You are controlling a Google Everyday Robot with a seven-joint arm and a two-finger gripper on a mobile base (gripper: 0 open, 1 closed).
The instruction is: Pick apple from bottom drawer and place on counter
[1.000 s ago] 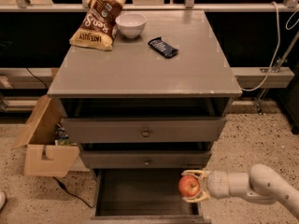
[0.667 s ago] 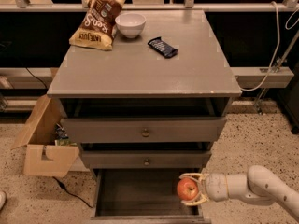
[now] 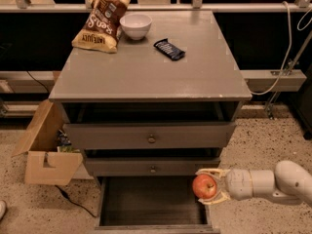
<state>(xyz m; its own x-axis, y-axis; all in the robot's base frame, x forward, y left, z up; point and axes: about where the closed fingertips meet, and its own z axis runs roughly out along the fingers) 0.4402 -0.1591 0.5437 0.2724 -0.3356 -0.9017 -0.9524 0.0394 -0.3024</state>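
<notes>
The gripper (image 3: 202, 186), clamped on the apple (image 3: 204, 186) at the drawer's (image 3: 151, 226) right edge, has the counter (image 3: 146, 72) at eleven o'clock.

Speckled floor (image 3: 265, 145), dark wall (image 3: 29, 48) behind.
An open cardboard box (image 3: 44, 155) sits at left, a white cable (image 3: 286, 43) hangs at right; my gripper (image 3: 208, 186) hovers low right.

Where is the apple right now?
Lower right of the camera view: the apple is held in the gripper, above the right edge of the open bottom drawer.
</notes>
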